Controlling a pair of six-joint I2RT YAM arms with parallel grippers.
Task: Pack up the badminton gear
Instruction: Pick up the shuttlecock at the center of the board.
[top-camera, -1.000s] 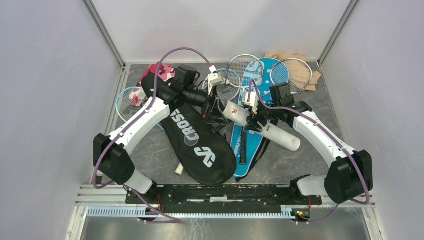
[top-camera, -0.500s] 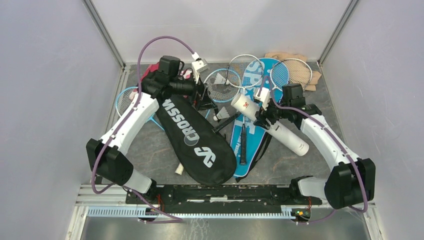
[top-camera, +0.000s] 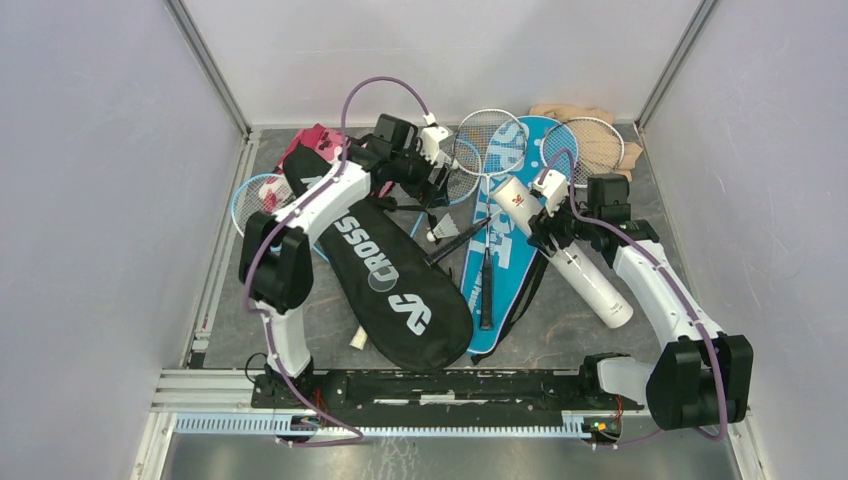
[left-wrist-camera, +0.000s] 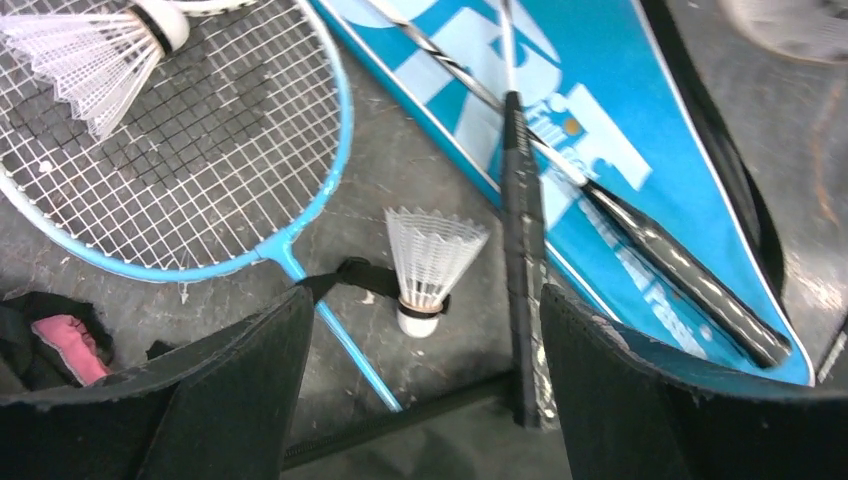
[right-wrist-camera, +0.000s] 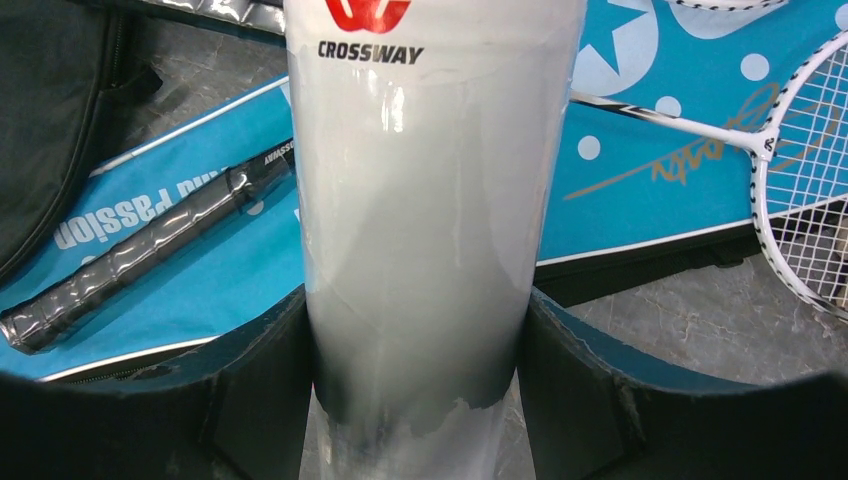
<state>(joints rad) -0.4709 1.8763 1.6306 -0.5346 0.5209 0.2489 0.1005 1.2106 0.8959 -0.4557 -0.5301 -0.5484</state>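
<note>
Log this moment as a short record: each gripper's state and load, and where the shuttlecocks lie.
left gripper: open, empty, over the loose shuttlecock
right gripper: shut on the white tube
loose shuttlecock: on the table, between the blue-framed racket and a black racket grip
second shuttlecock: on the blue-framed racket's strings
blue cover: on the table, racket handles lying on it
black cover: left of the blue cover

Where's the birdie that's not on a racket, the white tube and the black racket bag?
Shuttlecock (left-wrist-camera: 430, 262): left wrist view, on its feathers.
White tube (right-wrist-camera: 420, 250): right wrist view, on its middle.
Black racket cover (top-camera: 395, 290): top external view, on its middle.
</note>
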